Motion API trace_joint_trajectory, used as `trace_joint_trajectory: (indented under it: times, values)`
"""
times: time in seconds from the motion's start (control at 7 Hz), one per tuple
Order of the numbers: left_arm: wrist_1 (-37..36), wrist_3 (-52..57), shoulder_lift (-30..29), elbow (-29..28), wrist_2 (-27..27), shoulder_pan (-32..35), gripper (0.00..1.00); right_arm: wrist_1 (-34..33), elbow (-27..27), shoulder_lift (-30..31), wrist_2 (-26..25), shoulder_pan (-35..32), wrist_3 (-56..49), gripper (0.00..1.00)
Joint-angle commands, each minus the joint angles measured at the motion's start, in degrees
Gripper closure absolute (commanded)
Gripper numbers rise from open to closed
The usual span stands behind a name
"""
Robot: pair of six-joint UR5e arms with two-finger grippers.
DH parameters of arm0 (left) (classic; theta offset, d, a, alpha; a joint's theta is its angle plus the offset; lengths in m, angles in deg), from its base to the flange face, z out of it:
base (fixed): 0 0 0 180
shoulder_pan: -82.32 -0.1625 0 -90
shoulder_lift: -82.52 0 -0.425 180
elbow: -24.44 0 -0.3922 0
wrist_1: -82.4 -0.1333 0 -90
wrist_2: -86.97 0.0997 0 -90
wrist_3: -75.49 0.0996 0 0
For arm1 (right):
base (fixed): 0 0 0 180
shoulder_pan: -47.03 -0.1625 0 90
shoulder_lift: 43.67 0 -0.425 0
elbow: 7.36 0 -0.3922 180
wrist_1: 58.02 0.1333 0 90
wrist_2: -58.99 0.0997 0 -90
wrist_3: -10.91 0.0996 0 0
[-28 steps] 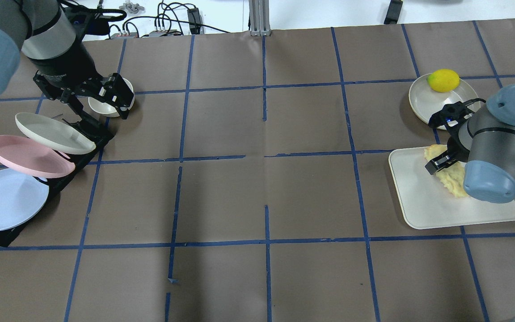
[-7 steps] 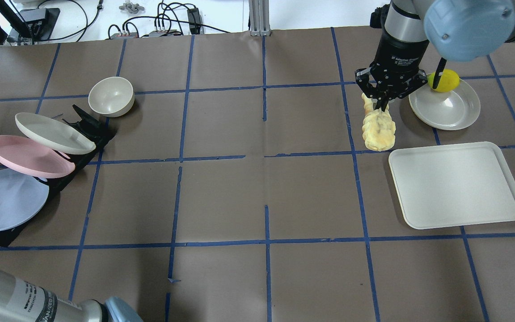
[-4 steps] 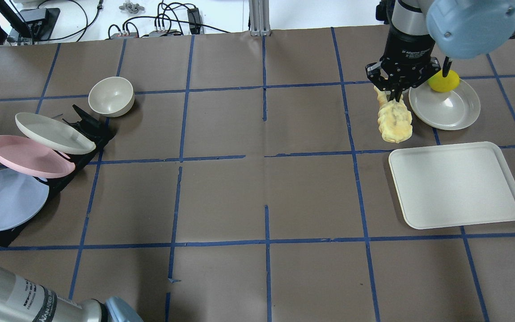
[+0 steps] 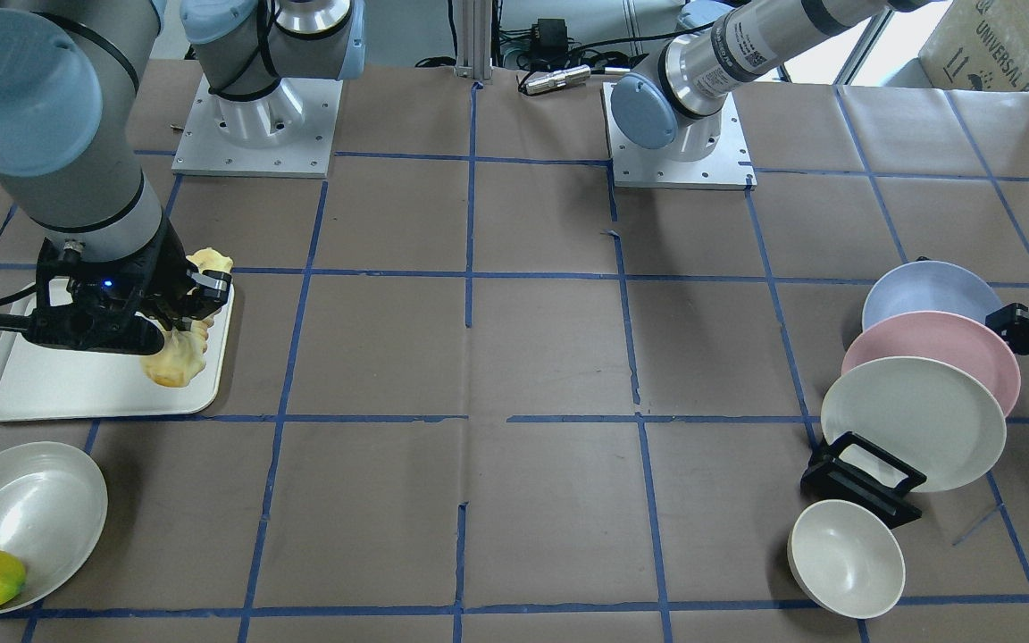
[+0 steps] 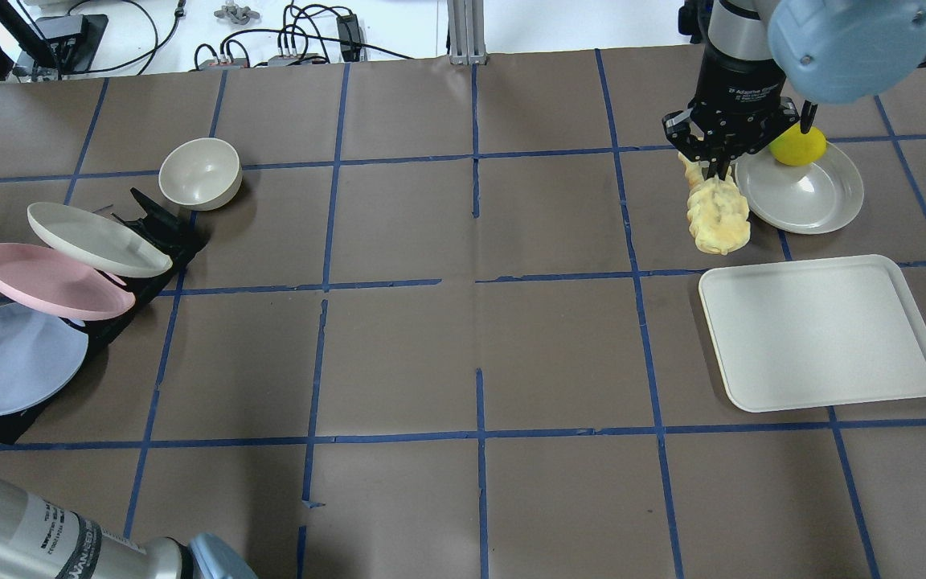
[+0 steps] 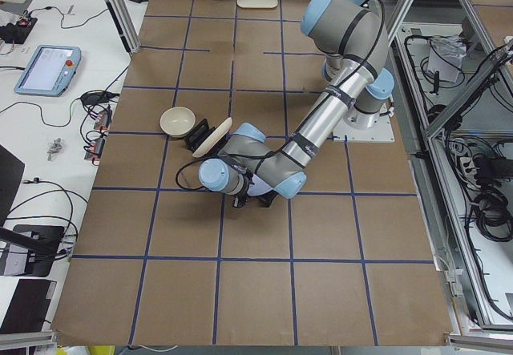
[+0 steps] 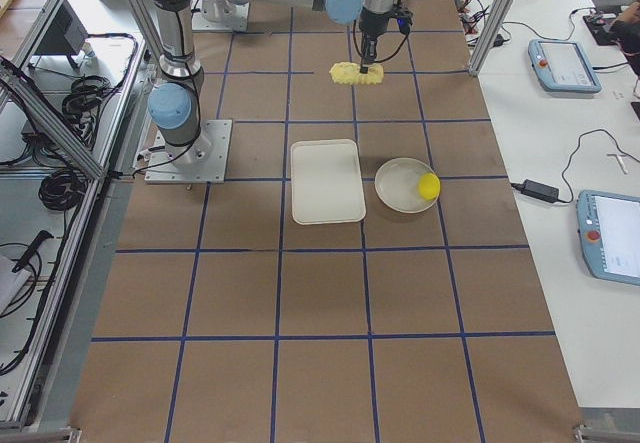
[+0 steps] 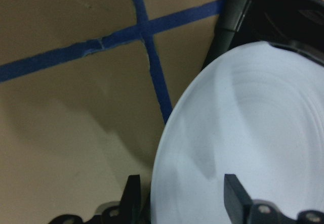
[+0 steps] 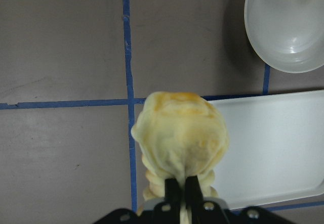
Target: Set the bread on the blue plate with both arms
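The jaws of the right arm (image 5: 740, 72) are pinching the bread (image 5: 719, 213) around its middle, nearly shut on it. The loaf is held crosswise, sticking out on both sides of them, clear of the worktop (image 5: 399, 362), near a corner of the white tray (image 5: 821, 334) and beside the cream dish (image 5: 801, 201) carrying the lemon (image 5: 799, 145). The jaws of the left arm (image 5: 29, 539) are standing apart, straddling the rim of the blue plate (image 5: 9, 370) with one finger on either side, and are gripping nothing as far as the wrist view is showing. That plate is leaning in the black rack (image 5: 149, 229) well apart from the bread, next to the pink plate (image 5: 49, 280).

Judging from this, the pickup is looking done and the plate half is only beginning. The left jaws are yet to clamp the rim and draw the plate out, and then plate and loaf are to be brought together.

Whether the left fingers are touching the plate is hard to tell. The overhead view is cutting them off at its edge. The right jaws are hiding the gripped middle of the loaf, and its height above the worktop is not readable.
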Motion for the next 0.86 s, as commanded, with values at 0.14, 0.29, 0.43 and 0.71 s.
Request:
trace_joint_trajectory:
  times: [0.14, 0.29, 0.43, 0.71]
  values:
    - [1.19, 0.72, -0.01, -1.04, -0.14, -0.36, 0.97, -0.03, -0.23, 0.09, 0.11, 0.0, -0.12, 0.9]
    - [1.45, 0.38, 1.81, -1.57, -0.14, -0.02, 0.97, -0.03, -0.32, 0.09, 0.46, 0.0, 0.05, 0.9]
    - [3.63, 0.46, 4.1, -3.05, -0.05, 0.07, 0.97, -0.03, -0.41, 0.09, 0.55, -0.09, -0.12, 0.89]
    - [8.9, 3.25, 8.32, -5.35, -0.05, -0.27, 0.97, -0.21, -0.32, 0.1, 0.64, -0.09, -0.03, 0.89]
